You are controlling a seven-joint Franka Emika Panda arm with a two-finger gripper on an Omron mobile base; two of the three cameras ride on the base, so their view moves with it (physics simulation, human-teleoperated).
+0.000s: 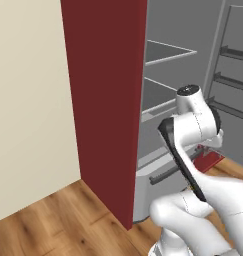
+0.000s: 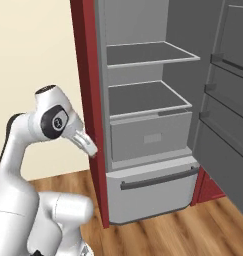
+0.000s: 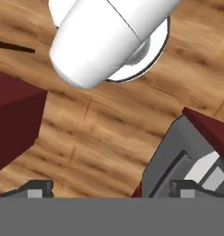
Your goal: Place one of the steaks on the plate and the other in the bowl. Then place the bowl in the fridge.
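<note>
Fingers are spread wide apart with nothing between them, just wood floor under the gripper. The fridge stands open, shelves bare; in the hand view its lower corner sits at about 4 o'clock, well below the right fingertip.

Fridge top and open door cut by frame edges; arm hides drawer's right end.
</note>
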